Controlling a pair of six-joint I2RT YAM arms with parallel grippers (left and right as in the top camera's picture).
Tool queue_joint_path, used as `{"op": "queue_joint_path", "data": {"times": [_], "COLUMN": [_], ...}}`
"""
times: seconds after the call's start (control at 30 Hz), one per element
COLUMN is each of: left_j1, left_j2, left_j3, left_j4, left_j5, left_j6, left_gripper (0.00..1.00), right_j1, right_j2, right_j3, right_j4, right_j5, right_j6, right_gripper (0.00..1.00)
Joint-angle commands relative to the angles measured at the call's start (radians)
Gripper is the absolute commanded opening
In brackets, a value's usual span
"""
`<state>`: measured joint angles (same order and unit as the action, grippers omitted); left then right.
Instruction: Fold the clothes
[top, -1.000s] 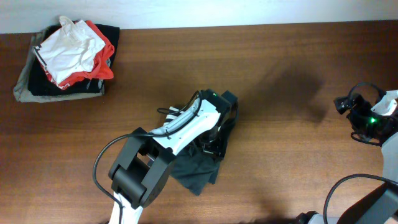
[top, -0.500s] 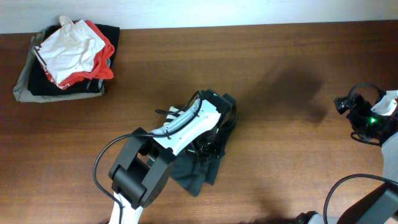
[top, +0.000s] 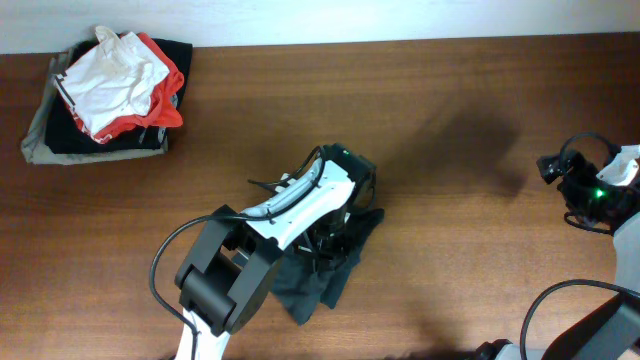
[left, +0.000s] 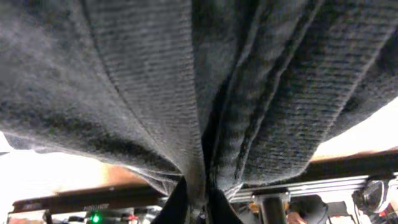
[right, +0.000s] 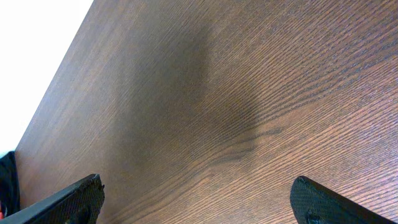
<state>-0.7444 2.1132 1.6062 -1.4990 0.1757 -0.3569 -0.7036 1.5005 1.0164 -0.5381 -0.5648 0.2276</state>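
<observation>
A dark grey knitted garment (top: 318, 280) lies crumpled on the wooden table (top: 460, 250), near the middle front. My left gripper (top: 335, 232) is down on its upper part, largely hidden under the white arm. In the left wrist view the grey knit (left: 155, 81) fills the frame, and a fold of it is pinched between the shut jaws of the left gripper (left: 198, 206). My right gripper (right: 199, 202) stands open over bare wood, with nothing between its fingertips (right: 74, 196). Its arm (top: 592, 190) sits at the table's far right edge.
A stack of clothes (top: 105, 95) sits at the back left corner: dark folded pieces with a white and red garment on top. A pale wall runs along the table's back edge (top: 400, 42).
My left gripper has shut on a fold of the grey garment. The cloth has bunched and shifted slightly toward the front left. The right arm has not moved.
</observation>
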Motion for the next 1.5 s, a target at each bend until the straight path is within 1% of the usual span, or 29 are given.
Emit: {"op": "queue_joint_path", "data": {"times": [0.0, 0.17, 0.27, 0.4, 0.47, 0.5, 0.6, 0.77, 0.83, 0.87, 0.93, 0.97, 1.0, 1.07, 1.1, 1.17, 1.27, 1.33, 1.37, 1.47], "left_j1": [-0.011, -0.036, -0.063, -0.092, -0.102, -0.104, -0.101, -0.101, -0.101, -0.099, -0.093, -0.085, -0.072, -0.032, -0.006, 0.08, 0.224, 0.34, 0.386, 0.504], "left_j2": [-0.002, 0.004, 0.004, 0.004, 0.004, 0.004, 0.003, -0.01, -0.031, -0.041, -0.053, -0.056, -0.059, -0.06, -0.061, -0.06, -0.06, -0.06, -0.06, -0.06], "left_j3": [-0.003, -0.031, -0.074, -0.128, -0.148, -0.151, -0.138, -0.028, 0.069, 0.124, 0.201, 0.243, 0.274, 0.308, 0.311, 0.31, 0.31, 0.309, 0.309, 0.304], "left_j4": [0.028, 0.052, 0.106, 0.161, 0.163, 0.158, 0.133, 0.068, 0.036, 0.029, 0.024, 0.019, 0.015, 0.014, 0.018, 0.023, 0.048, 0.082, 0.098, 0.133], "left_j5": [0.011, 0.011, 0.014, 0.039, 0.042, 0.041, 0.041, 0.037, 0.037, 0.035, -0.013, -0.065, -0.115, -0.172, -0.182, -0.202, -0.203, -0.146, -0.095, 0.057], "left_j6": [0.018, 0.018, 0.018, 0.018, 0.018, 0.018, 0.018, 0.08, 0.112, 0.125, 0.127, 0.127, 0.127, 0.127, 0.128, 0.128, 0.178, 0.29, 0.343, 0.434], "left_gripper": [0.12, 0.14, 0.16, 0.28, 0.4, 0.45, 0.46, 0.46, 0.48, 0.5, 0.55, 0.63, 0.79, 0.93, 0.96, 0.99, 0.99, 0.99, 0.99, 0.99], "right_j1": [-0.004, -0.004, -0.004, -0.004, -0.004, -0.004, -0.004, -0.004, -0.004, -0.004, -0.004, -0.004, -0.004, -0.004, -0.004, -0.004, -0.004, -0.004, -0.004, -0.004], "right_j2": [0.0, 0.0, 0.0, 0.0, 0.0, 0.0, 0.0, 0.0, 0.0, 0.0, 0.0, 0.0, 0.0, 0.0, 0.0, 0.0, 0.0, 0.0, 0.0, 0.0], "right_j3": [0.007, 0.007, 0.007, 0.007, 0.007, 0.007, 0.007, 0.007, 0.007, 0.007, 0.007, 0.007, 0.007, 0.007, 0.007, 0.007, 0.007, 0.007, 0.007, 0.007], "right_j4": [0.0, 0.0, 0.0, 0.0, 0.0, 0.0, 0.0, 0.0, 0.0, 0.0, 0.0, 0.0, 0.0, 0.0, 0.0, 0.0, 0.0, 0.0, 0.0, 0.0], "right_j5": [0.002, 0.002, 0.002, 0.002, 0.002, 0.002, 0.002, 0.002, 0.002, 0.002, 0.002, 0.002, 0.002, 0.002, 0.002, 0.002, 0.002, 0.002, 0.002, 0.002], "right_j6": [-0.01, -0.009, -0.01, -0.009, -0.009, -0.009, -0.009, -0.009, -0.009, -0.01, -0.009, -0.01, -0.01, -0.009, -0.009, -0.009, -0.009, -0.009, -0.009, -0.009], "right_gripper": [0.99, 0.99, 0.99, 0.99, 0.99, 0.99, 0.99, 0.99, 0.99, 0.98, 0.99, 0.99, 0.99, 0.99, 0.99, 0.99, 0.99, 0.99, 0.99, 0.99]}}
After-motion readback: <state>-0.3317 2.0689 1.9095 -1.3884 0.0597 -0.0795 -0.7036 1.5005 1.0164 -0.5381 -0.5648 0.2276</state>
